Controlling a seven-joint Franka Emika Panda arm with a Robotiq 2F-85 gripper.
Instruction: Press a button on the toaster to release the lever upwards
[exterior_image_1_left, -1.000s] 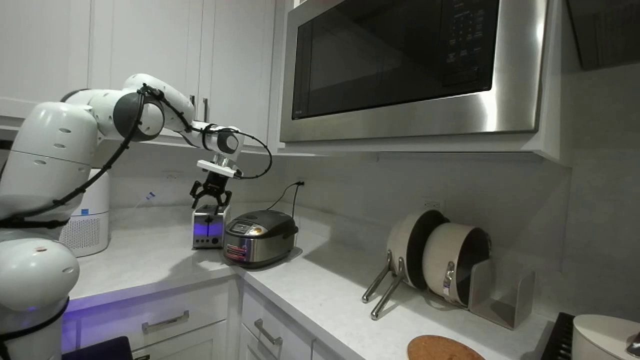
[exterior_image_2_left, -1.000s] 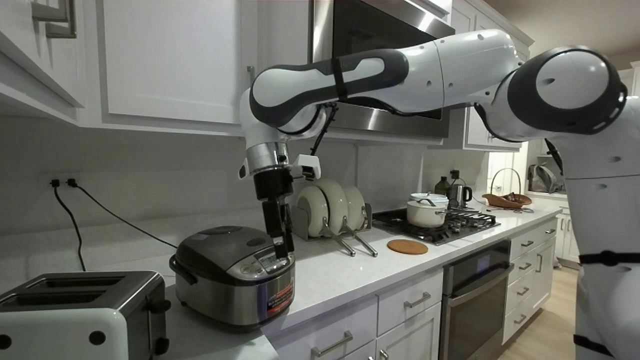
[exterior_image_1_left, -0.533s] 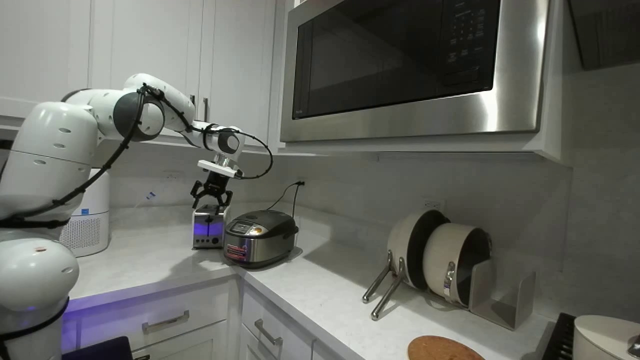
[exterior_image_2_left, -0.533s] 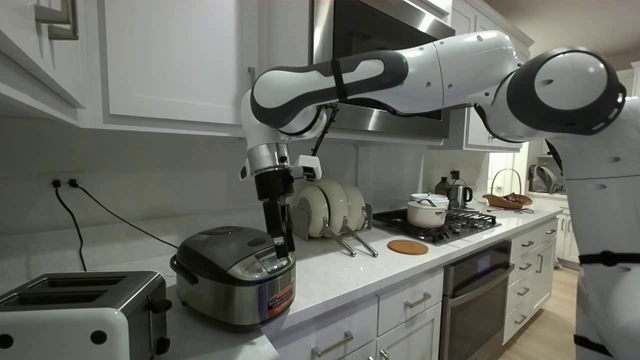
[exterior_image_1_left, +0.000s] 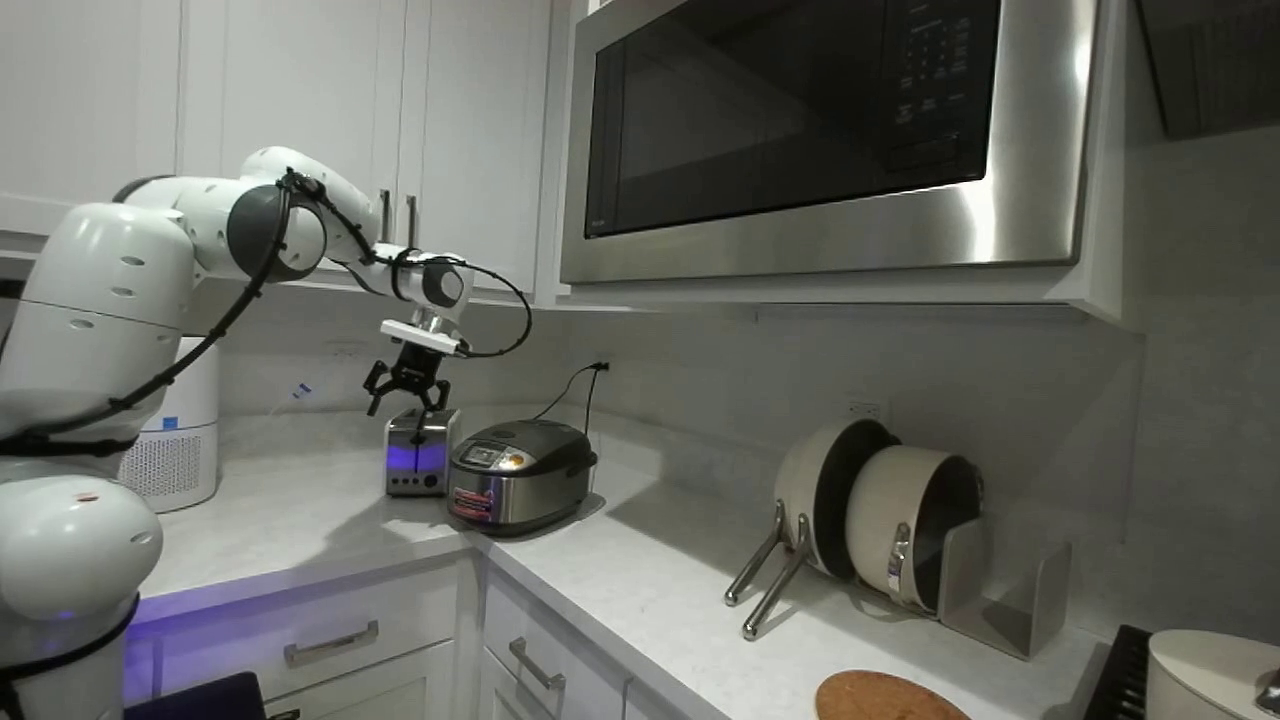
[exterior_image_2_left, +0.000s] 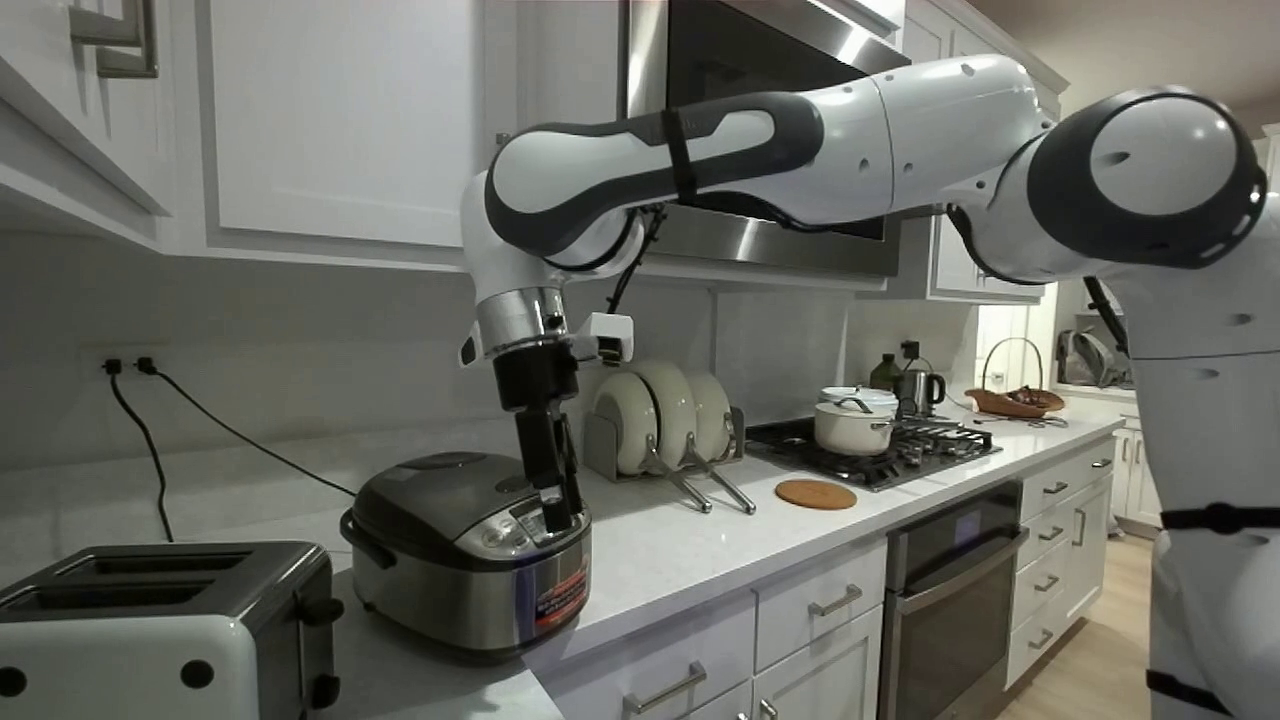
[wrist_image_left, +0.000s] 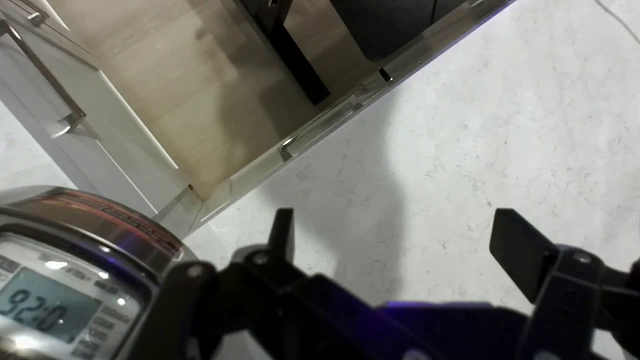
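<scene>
Wrist view: gripper (wrist_image_left: 392, 230), jaws apart.
Edged left in both exterior views; likely lining up on toaster (exterior_image_1_left: 420, 458), press pending.

White cabinets (exterior_image_1_left: 300, 90) above a pale countertop (exterior_image_1_left: 670, 575)

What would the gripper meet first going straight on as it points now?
Probably the countertop, ahead of the open gripper in the wrist view, though clearance from the rice cooker is unclear.
</scene>
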